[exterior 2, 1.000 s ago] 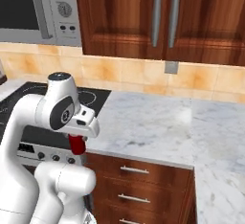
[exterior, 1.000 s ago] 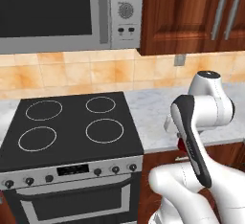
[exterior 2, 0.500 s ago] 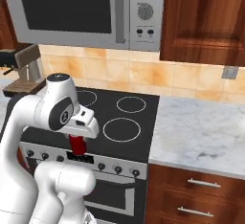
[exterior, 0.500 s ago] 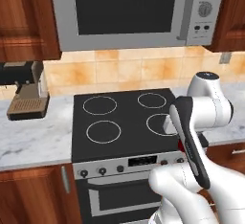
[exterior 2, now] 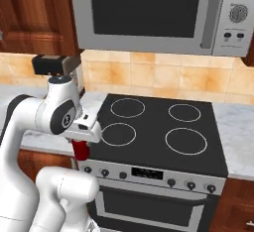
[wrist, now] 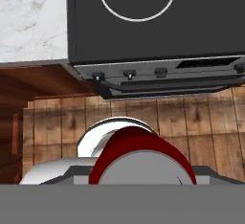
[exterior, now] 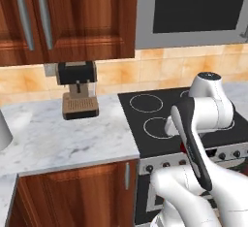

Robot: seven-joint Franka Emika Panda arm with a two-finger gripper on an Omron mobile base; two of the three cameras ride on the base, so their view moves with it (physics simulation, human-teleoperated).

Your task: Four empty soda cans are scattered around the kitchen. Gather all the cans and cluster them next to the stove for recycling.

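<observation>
A red soda can (exterior 2: 80,151) hangs under my hand in front of the stove's left front corner, at knob height and off the counter. My gripper (exterior 2: 82,141) is shut on it. In the hand view the soda can (wrist: 143,157) shows its grey top and red rim right at the gripper (wrist: 142,176). The stove (exterior 2: 158,133) is a black glass cooktop with white ring outlines and a steel knob panel. The stove (exterior: 152,115) lies just beyond my arm, and the stove (wrist: 148,31) also spans the top of the hand view.
A coffee machine (exterior: 77,90) stands on the marble counter (exterior: 58,141) left of the stove. A steel microwave (exterior 2: 158,13) hangs above the cooktop. More counter (exterior 2: 237,123) lies to the stove's right. Wooden floor (wrist: 143,110) is below the hand. Wood cabinets (exterior: 68,17) hang overhead.
The base has driven left, so the whole scene slid right: the stove now sits ahead and the coffee machine has come into view. The arm keeps its pose with the can held.
</observation>
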